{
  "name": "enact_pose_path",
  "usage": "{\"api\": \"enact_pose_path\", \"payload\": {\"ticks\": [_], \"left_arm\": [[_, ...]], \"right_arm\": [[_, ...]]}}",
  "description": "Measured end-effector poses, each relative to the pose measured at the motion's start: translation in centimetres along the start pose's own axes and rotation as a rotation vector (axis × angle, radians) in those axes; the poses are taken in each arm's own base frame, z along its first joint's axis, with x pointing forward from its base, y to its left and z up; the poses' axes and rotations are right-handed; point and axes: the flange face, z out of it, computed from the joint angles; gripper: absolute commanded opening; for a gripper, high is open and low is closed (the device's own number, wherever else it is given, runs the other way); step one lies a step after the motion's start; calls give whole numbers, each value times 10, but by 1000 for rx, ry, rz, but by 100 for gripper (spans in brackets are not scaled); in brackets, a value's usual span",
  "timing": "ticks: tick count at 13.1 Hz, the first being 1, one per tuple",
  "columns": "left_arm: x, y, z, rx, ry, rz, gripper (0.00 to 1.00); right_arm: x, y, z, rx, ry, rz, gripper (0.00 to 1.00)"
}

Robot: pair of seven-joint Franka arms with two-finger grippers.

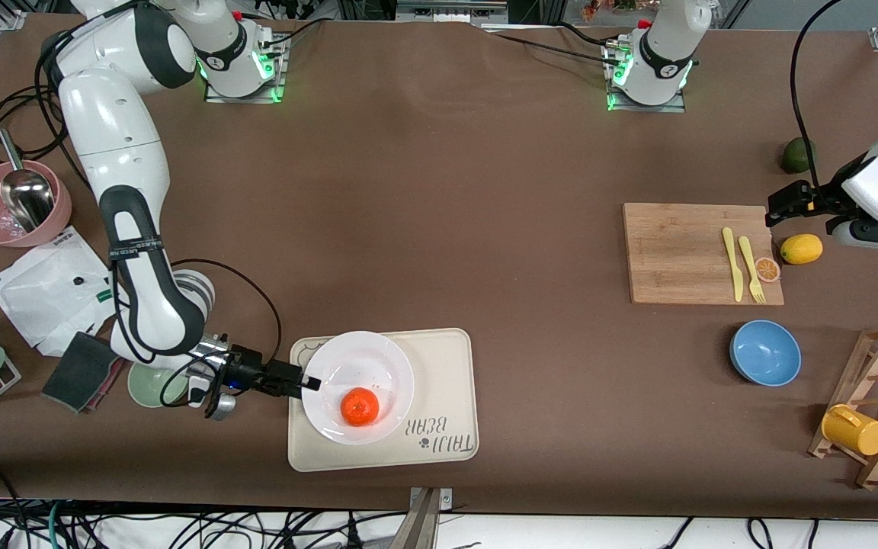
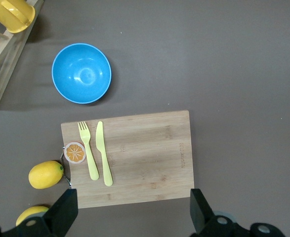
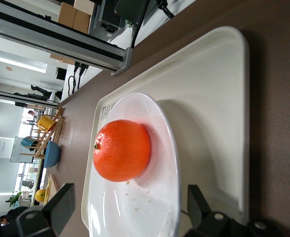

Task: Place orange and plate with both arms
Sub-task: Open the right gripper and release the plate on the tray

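Note:
The orange (image 1: 359, 406) sits in the white plate (image 1: 363, 354), on the side nearer the front camera. The plate rests on a cream bear-printed tray (image 1: 443, 381). My right gripper (image 1: 306, 381) is low at the plate's rim on the right arm's side. It is open, and in the right wrist view the plate (image 3: 149, 207) and its rim lie between the spread fingers (image 3: 61, 200), with the orange (image 3: 121, 149) just ahead. My left gripper (image 1: 797, 210) hovers open over the edge of the wooden cutting board (image 2: 145, 148), holding nothing.
On the cutting board (image 1: 683, 252) lie a yellow fork, a knife and an orange-slice disc (image 1: 767, 269). A lemon (image 1: 801, 248), a blue bowl (image 1: 765, 351) and a rack with a yellow cup (image 1: 854, 429) are nearby. A green bowl (image 1: 151, 383) and a dark sponge (image 1: 81, 370) lie by the right arm.

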Motion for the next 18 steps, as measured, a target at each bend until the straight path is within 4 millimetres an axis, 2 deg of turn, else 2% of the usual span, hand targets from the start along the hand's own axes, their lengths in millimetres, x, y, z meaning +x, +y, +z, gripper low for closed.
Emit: {"api": "enact_pose_path", "payload": {"ticks": [4, 8, 13, 18], "left_arm": [[0, 0, 0, 0, 0, 0, 100], [0, 0, 0, 0, 0, 0, 100], [0, 0, 0, 0, 0, 0, 100], [0, 0, 0, 0, 0, 0, 100]], "right_arm": [[3, -5, -7, -63, -66, -88, 100], [10, -15, -21, -132, -150, -195, 100], [21, -32, -63, -251, -334, -304, 100], [22, -63, -105, -451, -540, -304, 100]]}}
